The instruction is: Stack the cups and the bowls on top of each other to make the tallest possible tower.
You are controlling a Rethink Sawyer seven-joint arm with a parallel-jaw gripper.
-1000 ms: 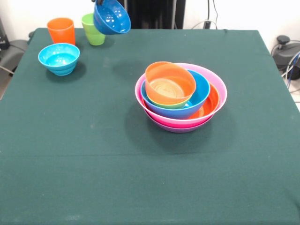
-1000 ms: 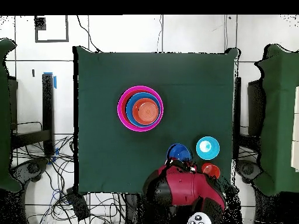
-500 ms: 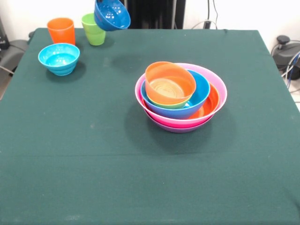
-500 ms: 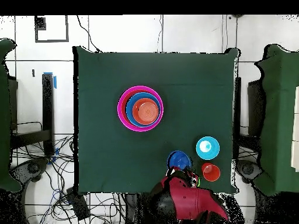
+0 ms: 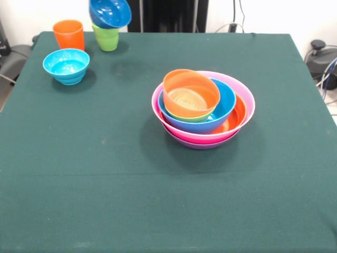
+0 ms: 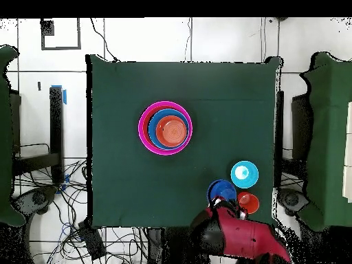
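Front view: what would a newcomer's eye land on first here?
The tower near the table's middle: bright nested bowls, a small orange one tilted on top. Next, the dark blue bowl held tilted in the air above the lime green cup at the far left corner, beside the orange cup and light blue bowl.

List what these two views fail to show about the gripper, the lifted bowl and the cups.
- Gripper: front view, cut off by the top edge above the dark blue bowl; overhead, hidden under the red arm. Open or shut cannot be told.
- Lime green cup: front view, rim covered by the bowl; overhead, hidden beneath it. Whether they touch cannot be told.
- Orange cup: overhead, near edge covered by the arm.
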